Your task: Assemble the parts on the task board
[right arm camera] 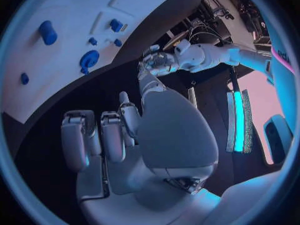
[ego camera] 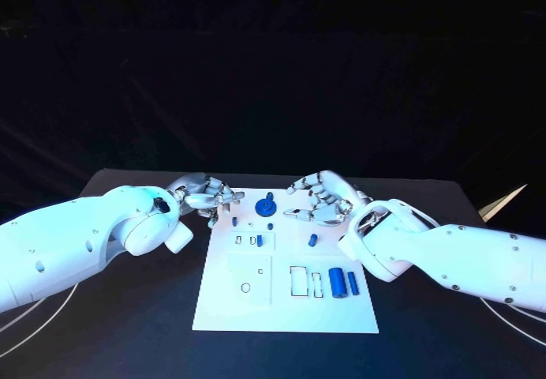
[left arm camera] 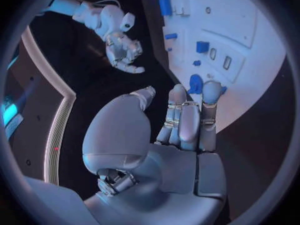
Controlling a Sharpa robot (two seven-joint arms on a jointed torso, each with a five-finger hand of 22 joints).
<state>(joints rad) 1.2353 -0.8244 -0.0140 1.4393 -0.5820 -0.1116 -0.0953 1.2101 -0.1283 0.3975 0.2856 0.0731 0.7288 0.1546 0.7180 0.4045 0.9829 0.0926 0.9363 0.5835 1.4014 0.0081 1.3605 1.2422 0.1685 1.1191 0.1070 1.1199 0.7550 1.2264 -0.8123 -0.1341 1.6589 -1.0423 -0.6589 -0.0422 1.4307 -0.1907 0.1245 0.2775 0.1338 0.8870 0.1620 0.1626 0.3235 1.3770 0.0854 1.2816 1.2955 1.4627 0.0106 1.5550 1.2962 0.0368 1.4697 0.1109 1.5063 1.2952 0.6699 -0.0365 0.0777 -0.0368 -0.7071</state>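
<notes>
Black table (ego camera: pixel 136 316), flat white task board (ego camera: pixel 285 312)

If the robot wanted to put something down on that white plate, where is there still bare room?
The near strip of the white plate, below the two blue cylinders, looks bare, as does the black table beside it. The far end is crowded: the blue wheel and small blue pieces sit between the left hand and right hand.

Just a black table (ego camera: pixel 136 332) with thin white cables (ego camera: pixel 34 312) trailing across both front corners, plus a pale pointed paper-ish thing (ego camera: pixel 502 201) at the right edge.
</notes>
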